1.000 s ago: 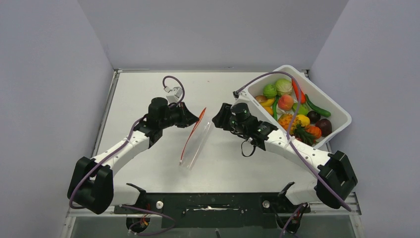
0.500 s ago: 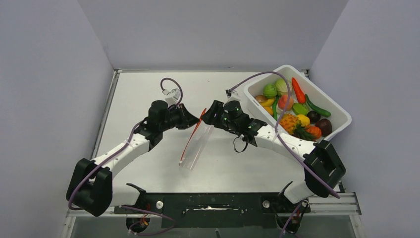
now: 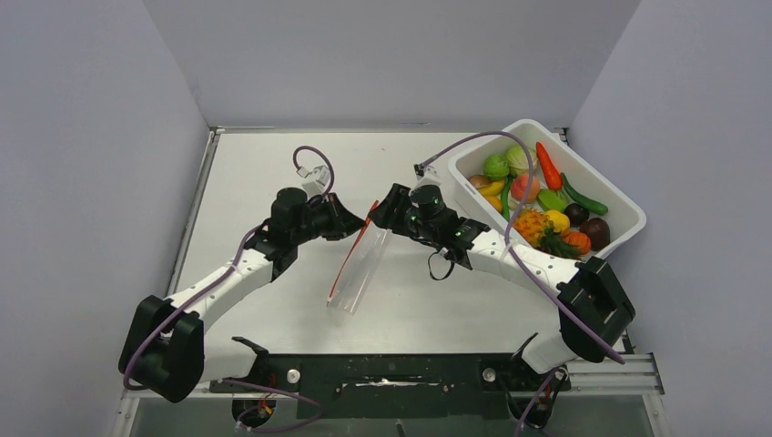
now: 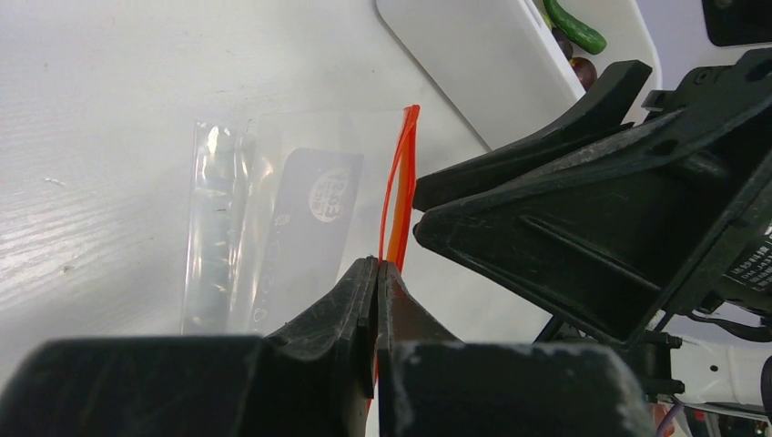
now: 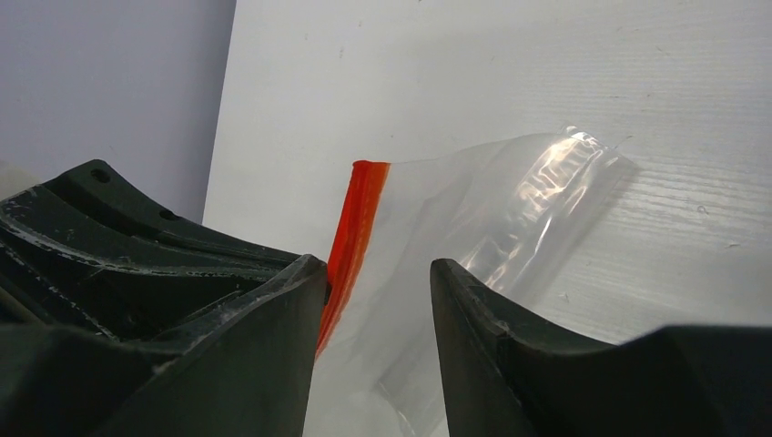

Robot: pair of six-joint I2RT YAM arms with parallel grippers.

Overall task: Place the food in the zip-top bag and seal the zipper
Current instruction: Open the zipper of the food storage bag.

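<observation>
Zip-top bag [image 3: 361,266] hangs tilted, its near end on the surface [image 3: 273,173], with the zipper [image 3: 353,248] along its left edge. Left gripper [image 4: 377,266] comes in from the bag's left, fingers clenched on the zipper's far end. Right gripper [image 5: 378,273] faces it from the bag's right, fingers spread just right of the strip, gripping nothing. Step judged: opening the mouth. The next move calls for pinching one lip only and drawing it away. Food [image 3: 537,196] lies in the white tub [image 3: 619,238], well right of the bag.
</observation>
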